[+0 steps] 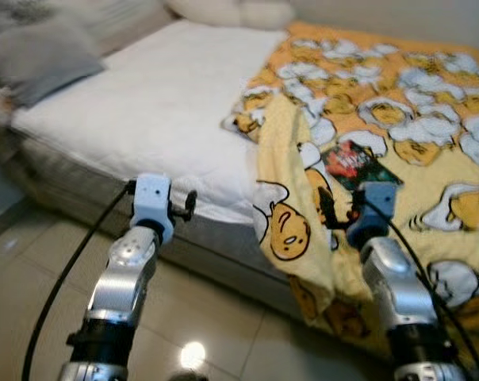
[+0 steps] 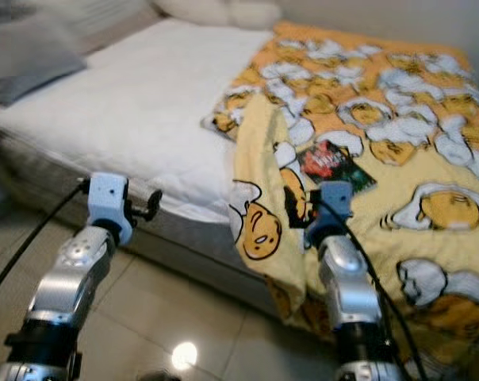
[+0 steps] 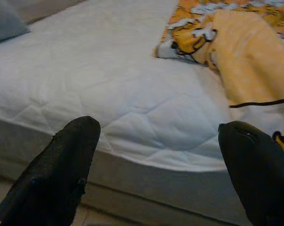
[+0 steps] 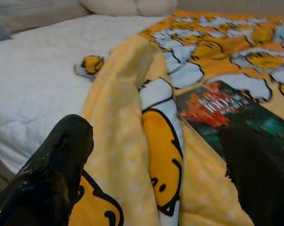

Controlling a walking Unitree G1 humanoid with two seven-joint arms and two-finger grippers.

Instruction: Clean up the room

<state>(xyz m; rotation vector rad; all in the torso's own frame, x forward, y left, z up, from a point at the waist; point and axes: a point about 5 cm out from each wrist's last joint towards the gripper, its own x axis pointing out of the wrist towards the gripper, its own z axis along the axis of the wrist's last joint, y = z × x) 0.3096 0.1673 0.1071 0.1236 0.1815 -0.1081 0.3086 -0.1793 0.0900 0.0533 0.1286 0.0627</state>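
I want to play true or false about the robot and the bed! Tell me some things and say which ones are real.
1. A yellow cartoon blanket covers part of the bed. True.
2. A book lies on the blanket. True: a dark, flat, book-like thing with red on its cover.
3. The left gripper is holding a pillow. False: its fingers are open and hold nothing, facing the white mattress.
4. The right gripper is open, near the blanket's folded edge. True.
5. The blanket lies flat and smooth all over. False: one edge is folded over and hangs down the side of the bed.
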